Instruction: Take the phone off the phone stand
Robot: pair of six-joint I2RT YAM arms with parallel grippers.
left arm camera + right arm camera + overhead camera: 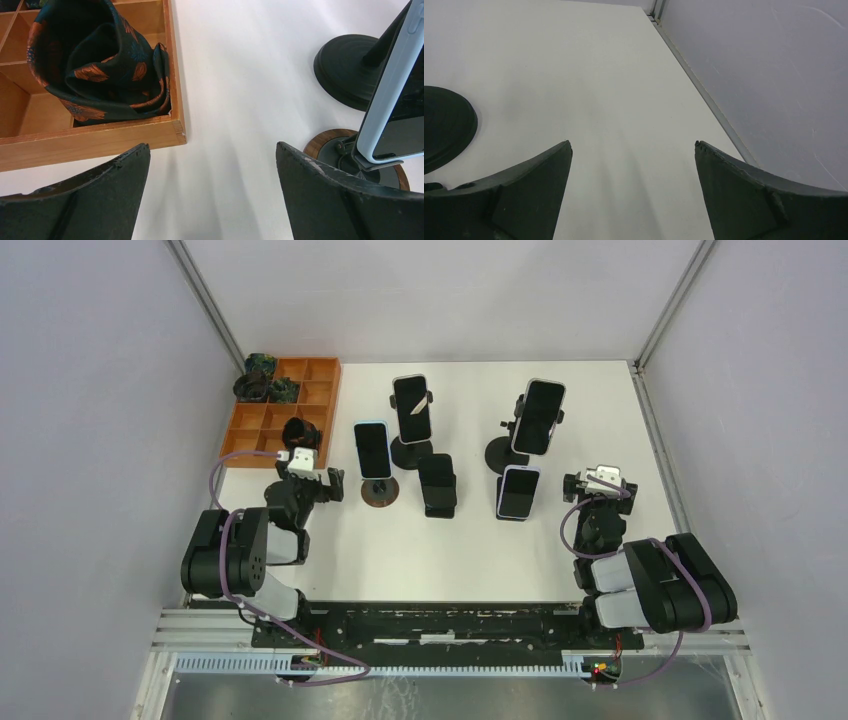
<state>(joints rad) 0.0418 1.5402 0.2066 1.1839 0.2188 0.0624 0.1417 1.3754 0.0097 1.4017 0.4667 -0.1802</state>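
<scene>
At the far left of the white table [600, 410] you have an orange-brown wooden compartment tray [322, 390]. A dark folded cloth patterned in orange [100, 60] sits in its near right compartment. Just this side of that tray corner your left gripper [212, 145] hangs over bare table, fingers spread wide apart, holding nothing and touching nothing.

Just beyond its right finger stands a phone in a light-blue case [372, 448], seated upright in a small stand with a round wood-rimmed base [380, 494]. Next comes a black-screened phone [411, 408] clamped on a tall black stand with a round base [410, 452]. Nearer you is a low black holder [437, 485] carrying what looks like a dark phone, though you cannot be sure from above.

Further right, a phone with a white edge [518, 492] sits upright in a small black stand. Behind it a pale-edged phone [540, 417] sits on a second tall black stand [498, 452].

At the right, your right gripper [633, 143] is likewise spread wide and empty over bare table, near the grey side wall [774, 75].
</scene>
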